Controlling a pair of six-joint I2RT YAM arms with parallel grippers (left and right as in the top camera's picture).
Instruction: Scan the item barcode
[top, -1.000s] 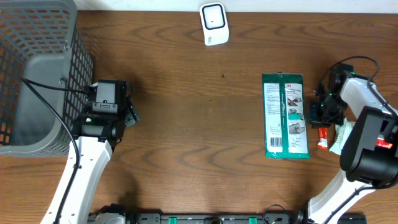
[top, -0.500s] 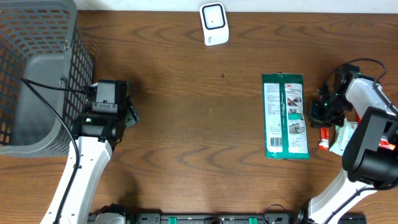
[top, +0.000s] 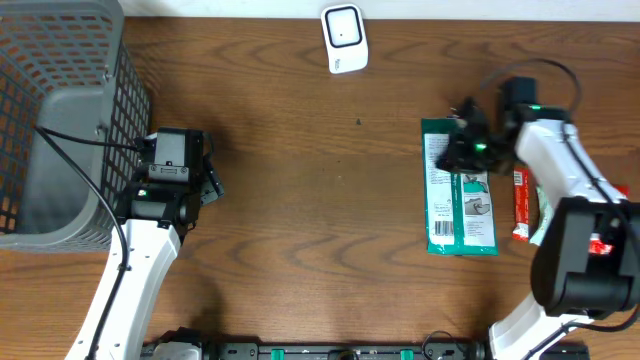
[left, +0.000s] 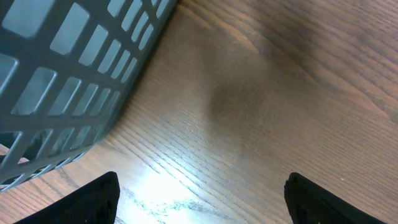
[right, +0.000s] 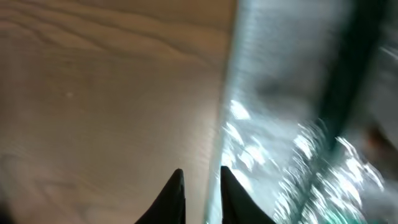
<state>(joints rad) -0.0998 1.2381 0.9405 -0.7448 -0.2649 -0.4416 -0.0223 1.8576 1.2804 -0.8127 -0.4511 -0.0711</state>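
table (top: 300, 220) is mostly bare wood. basket (top: 50, 60) sits far left, well apart from the work, and looks not needed for this step. the item is the green packet (top: 460, 200), lying flat and lengthwise at right-centre. the scanner (top: 343, 38) stands at the far edge, well apart from it and up to the left. a red tube (top: 520, 205) lies just beside the packet's right edge.

step in hand, judged: right arm going for a pick on the packet. to do it well, it should open wider and take the packet at its upper left edge, since a flat pouch gives little to bite. tipping a finger under the edge would help, and it should grab the film only, not the red tube. then lift and turn the printed face to the scanner window. the face now up carries the barcode.

pose: the right arm reaches in from the lower right, elbow bent, wrist angled left. right gripper (top: 462, 152) is over the packet's upper part. in the blurred wrist view its fingertips (right: 177, 186) are a narrow slit apart at the packet's left edge, nothing clamped. the left arm is parked beside the basket. left gripper (left: 202, 202) is spread wide and empty above bare wood.
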